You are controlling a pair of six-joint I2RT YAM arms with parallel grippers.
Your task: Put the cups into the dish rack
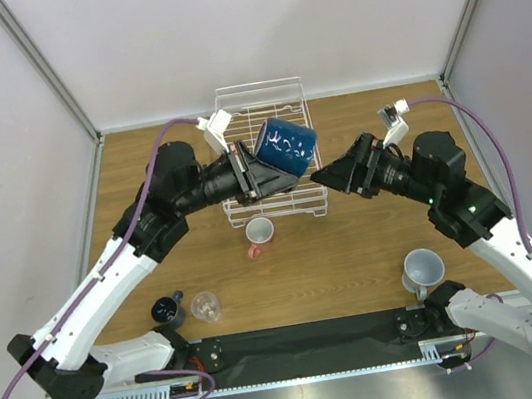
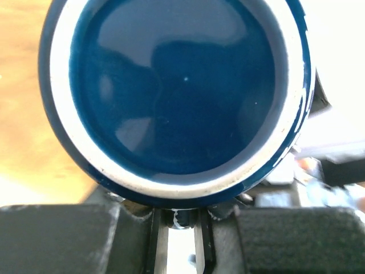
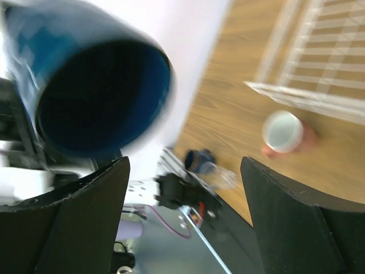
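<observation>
**Top view, with both wrist views. Step in hand: placing the first cup.** The left gripper (image 2: 178, 229) is clenched on the large navy mug (image 1: 288, 143). It holds the mug tilted on its side over the right half of the dish rack (image 1: 258, 87), at upper centre of the top view. Which part of the mug the jaws pinch cannot be made out, but the mug hangs well above the grid floor. The right gripper (image 3: 185, 220) stands just right of the rack, released, jaws wide apart with nothing between them.

**Next move (judged).** The mug must be lowered and settled on the wires inside the low rails before the left jaws let go. The open right gripper has the salmon-pink cup nearest it, then the light grey mug (image 1: 422, 269) at lower right.

**Containers.** Apart from the mug held over it, no cup shows on the visible part of the rack. The navy mug's underside is seen square-on from the left wrist. The other cups sit on the table:
- The salmon-pink cup (image 1: 259, 231) is just below the rack's near rail.
- The small dark blue cup (image 1: 167, 306) and the clear glass tumbler (image 1: 205, 305) are side by side at lower left.
</observation>
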